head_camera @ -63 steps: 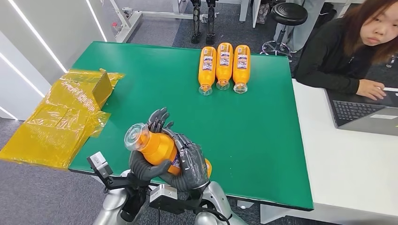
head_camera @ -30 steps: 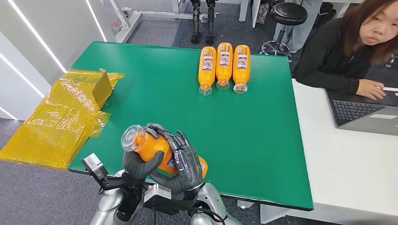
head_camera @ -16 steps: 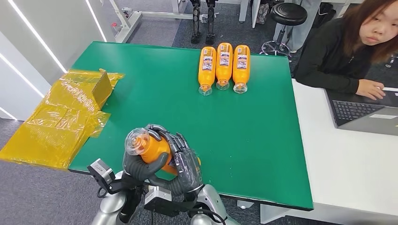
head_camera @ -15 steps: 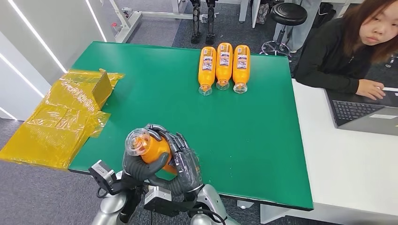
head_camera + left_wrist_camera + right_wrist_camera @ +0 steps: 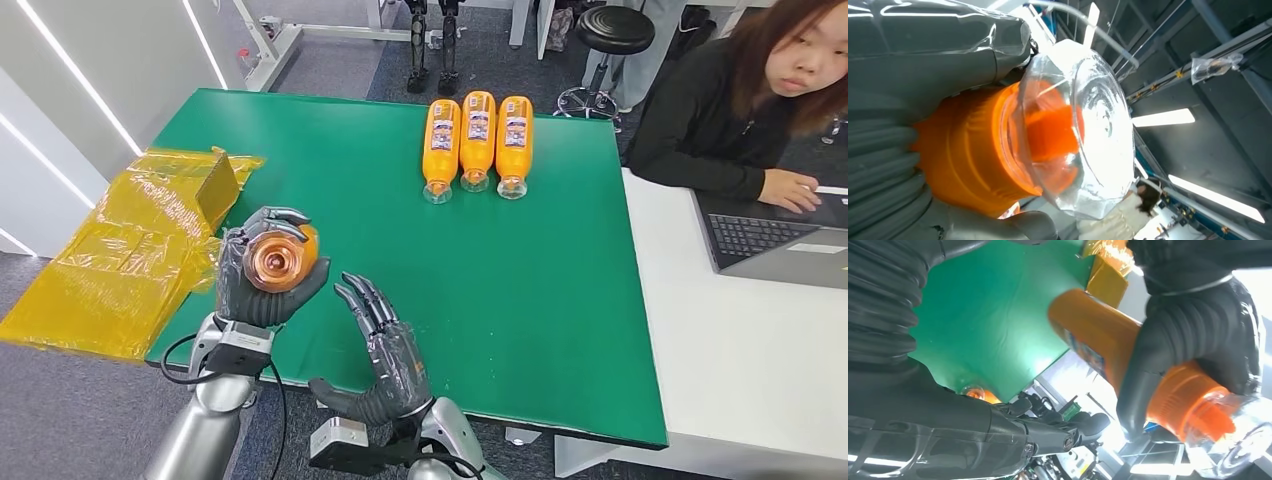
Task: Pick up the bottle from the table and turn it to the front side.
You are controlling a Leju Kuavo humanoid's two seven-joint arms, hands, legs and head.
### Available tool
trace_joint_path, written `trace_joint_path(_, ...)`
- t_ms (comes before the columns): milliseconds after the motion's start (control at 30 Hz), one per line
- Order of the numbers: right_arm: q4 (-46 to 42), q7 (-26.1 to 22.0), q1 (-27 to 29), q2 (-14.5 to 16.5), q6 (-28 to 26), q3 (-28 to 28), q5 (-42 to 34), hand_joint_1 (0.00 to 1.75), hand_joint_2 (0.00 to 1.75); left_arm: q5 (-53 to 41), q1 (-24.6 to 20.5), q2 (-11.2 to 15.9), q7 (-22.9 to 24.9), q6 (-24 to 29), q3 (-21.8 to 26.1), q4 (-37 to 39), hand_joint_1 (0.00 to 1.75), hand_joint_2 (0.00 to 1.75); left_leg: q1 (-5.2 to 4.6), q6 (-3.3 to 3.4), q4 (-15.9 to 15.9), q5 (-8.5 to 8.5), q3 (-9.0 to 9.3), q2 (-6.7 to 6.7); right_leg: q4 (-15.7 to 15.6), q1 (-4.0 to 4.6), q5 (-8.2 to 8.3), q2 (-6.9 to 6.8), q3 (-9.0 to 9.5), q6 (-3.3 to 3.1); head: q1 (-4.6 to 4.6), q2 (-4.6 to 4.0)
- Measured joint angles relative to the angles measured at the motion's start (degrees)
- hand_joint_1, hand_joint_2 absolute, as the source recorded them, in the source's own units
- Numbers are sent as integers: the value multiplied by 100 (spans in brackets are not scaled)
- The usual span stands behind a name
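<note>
Orange plastic bottle with clear cap (image 5: 274, 262) gripped in left hand (image 5: 262, 285), raised above near left corner of green table (image 5: 560, 300), cap end facing camera. Right hand (image 5: 385, 350) released, fingers spread, just beside bottle. Three orange bottles (image 5: 478, 140) lying side by side at far edge.

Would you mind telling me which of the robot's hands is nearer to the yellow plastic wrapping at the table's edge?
Left. The left hand, holding the bottle, hovers right beside the yellow wrapping; the right hand is farther, over the green table.
</note>
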Motion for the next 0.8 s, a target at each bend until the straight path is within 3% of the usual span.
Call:
trace_joint_path(200, 1, 60, -2, 0, 0, 9, -58, 0, 175, -590, -92, 128, 157, 547, 0, 9, 175, 175, 0, 0, 0, 0, 0, 1, -1, 0, 0, 1, -1, 0, -1, 0)
trace_joint_path(433, -11, 92, -2, -3, 0, 25, -85, 0, 175, -2374, -174, 348, 858, 1404, 0, 213, 175, 175, 1, 0, 0, 0, 0, 2, 0, 0, 0, 4, -4, -1, 0, 0)
trace_joint_path(800, -17, 91, -3, -7, 0, 46, -90, 0, 175, -2635, -248, 484, 965, 1509, 0, 595, 175, 175, 0, -1, 0, 0, -1, 6, 0, 0, 2, 8, -6, -4, 1, 0)
